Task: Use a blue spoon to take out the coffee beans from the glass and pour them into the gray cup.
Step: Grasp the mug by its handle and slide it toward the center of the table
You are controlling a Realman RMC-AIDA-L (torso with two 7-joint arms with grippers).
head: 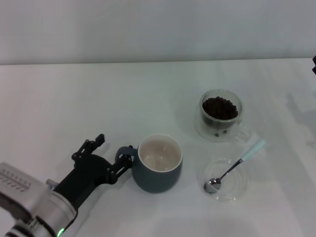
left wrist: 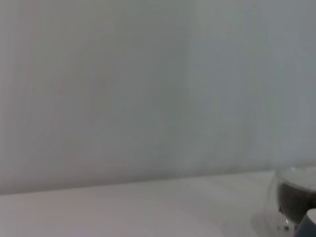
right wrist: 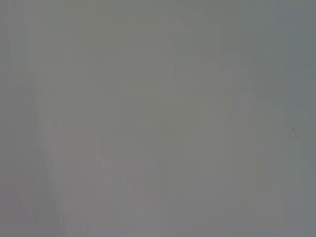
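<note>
The left gripper (head: 114, 152) is reaching in low from the near left, its black jaws spread, the near finger touching the loop handle of the rounded gray cup (head: 158, 170). Right of it, the blue spoon (head: 234, 166) is lying across a clear saucer (head: 240, 189), shiny bowl down. Farther back, the double-walled glass (head: 220, 114) is holding dark coffee beans (head: 219, 108).

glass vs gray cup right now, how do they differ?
The small clear double-walled glass holds dark coffee beans; the rounded blue-gray mug with a cream inside is empty. The glass is see-through and smaller; the mug is opaque and larger. The left gripper is at the mug's handle; nothing touches the glass. Both stand upright on the white table.
</note>
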